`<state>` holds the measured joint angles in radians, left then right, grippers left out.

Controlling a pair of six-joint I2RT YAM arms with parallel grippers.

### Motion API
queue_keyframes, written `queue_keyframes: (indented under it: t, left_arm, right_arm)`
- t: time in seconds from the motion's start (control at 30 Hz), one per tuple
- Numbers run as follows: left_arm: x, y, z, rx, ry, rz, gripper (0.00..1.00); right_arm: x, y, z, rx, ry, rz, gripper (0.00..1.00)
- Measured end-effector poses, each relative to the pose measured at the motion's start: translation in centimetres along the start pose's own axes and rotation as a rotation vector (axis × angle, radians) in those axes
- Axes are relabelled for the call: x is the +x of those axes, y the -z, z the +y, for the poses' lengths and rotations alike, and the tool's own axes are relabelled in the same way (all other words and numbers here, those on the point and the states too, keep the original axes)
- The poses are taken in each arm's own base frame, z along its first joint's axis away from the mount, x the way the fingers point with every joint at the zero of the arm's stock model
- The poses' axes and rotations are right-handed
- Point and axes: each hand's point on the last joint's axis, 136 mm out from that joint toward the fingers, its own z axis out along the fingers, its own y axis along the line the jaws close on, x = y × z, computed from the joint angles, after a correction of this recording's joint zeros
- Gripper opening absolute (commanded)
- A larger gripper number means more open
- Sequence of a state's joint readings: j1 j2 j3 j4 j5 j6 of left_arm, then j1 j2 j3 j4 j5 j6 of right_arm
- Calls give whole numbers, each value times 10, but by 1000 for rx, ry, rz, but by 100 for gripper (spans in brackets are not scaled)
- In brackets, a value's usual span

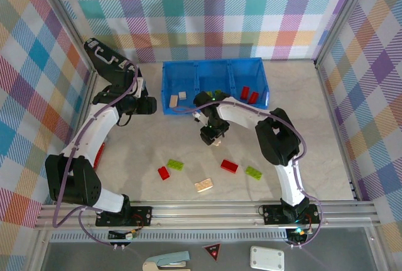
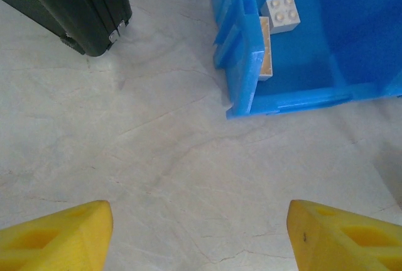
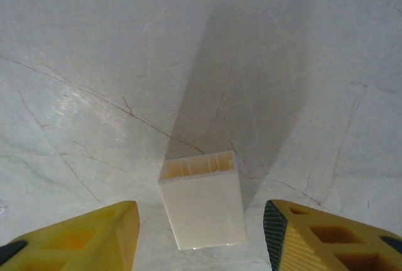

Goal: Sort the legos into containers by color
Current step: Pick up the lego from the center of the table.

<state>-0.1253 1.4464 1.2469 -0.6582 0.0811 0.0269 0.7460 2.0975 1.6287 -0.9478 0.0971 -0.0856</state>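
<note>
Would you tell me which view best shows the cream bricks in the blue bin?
Left wrist: the cream bricks sit close, studs visible, inside the blue bin. Top external shows them tiny; right wrist faces another brick.

You'll see a smooth, marble-veined surface (image 2: 157, 158) with a soft sheen, a glossy blue plastic bin (image 2: 301, 70), and a matt cream plastic brick (image 3: 204, 211) with smooth sides.

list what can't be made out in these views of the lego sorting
Top view: lime green plastic bricks in the long bright blue plastic bin's middle compartment, mostly covered by the right arm.
Top view: small red piece, mostly behind the left arm.
Left wrist view: black hard case, cut by the top edge.
Right wrist view: whether the cream-white plastic brick touches the pale marbled table.
</note>
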Motion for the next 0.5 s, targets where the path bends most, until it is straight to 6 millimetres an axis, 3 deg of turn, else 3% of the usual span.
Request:
queue_keyframes:
  t: [0.5]
  left_arm:
    - [-2,0,-1,7,1,-7,73]
  right_arm:
    - [3,-12,-1,7,11,30,50]
